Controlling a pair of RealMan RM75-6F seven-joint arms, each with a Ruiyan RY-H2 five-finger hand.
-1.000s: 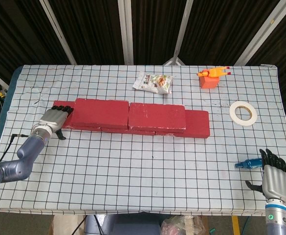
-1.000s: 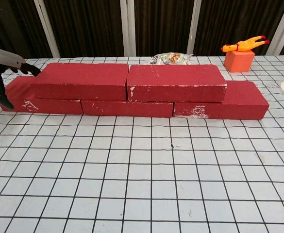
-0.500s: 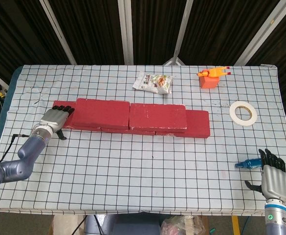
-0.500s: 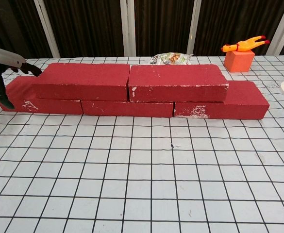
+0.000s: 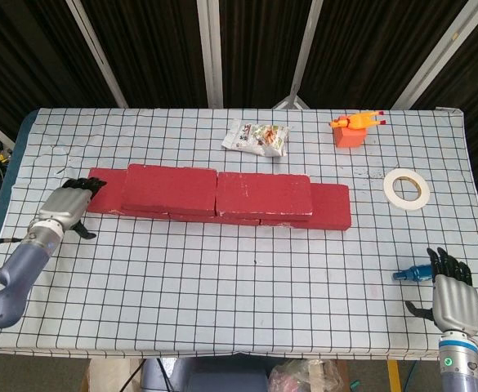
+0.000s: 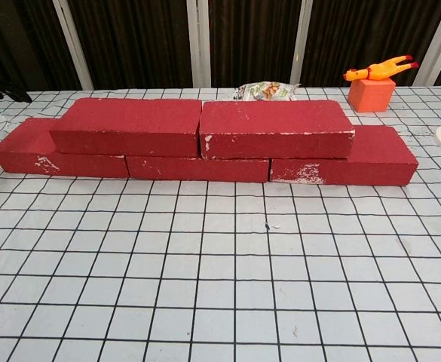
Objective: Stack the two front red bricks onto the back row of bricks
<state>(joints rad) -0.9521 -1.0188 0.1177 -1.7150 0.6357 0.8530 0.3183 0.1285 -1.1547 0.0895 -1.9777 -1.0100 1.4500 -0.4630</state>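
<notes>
Since the earlier frames, our left hand (image 5: pixel 63 208) has drawn back left off the bricks. Both stacked bricks (image 5: pixel 216 190) lie long-axis left–right atop the back row (image 5: pixel 331 208), centre frame. Left hand nearest, fingers open, empty; right hand (image 5: pixel 454 298) spread, empty.

Open table (image 5: pixel 255 294) fronts the brick wall (image 5: pixel 222 196); tape roll (image 5: pixel 406 188) sits right.

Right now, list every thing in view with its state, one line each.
Upper bricks: two, end to end on the bottom row.
Bottom row: flat on the table.
Left hand: holds nothing, beside the row's left end.
Right hand: holds nothing.
Tape roll: lying flat.
Snack bag: lying flat.
</notes>
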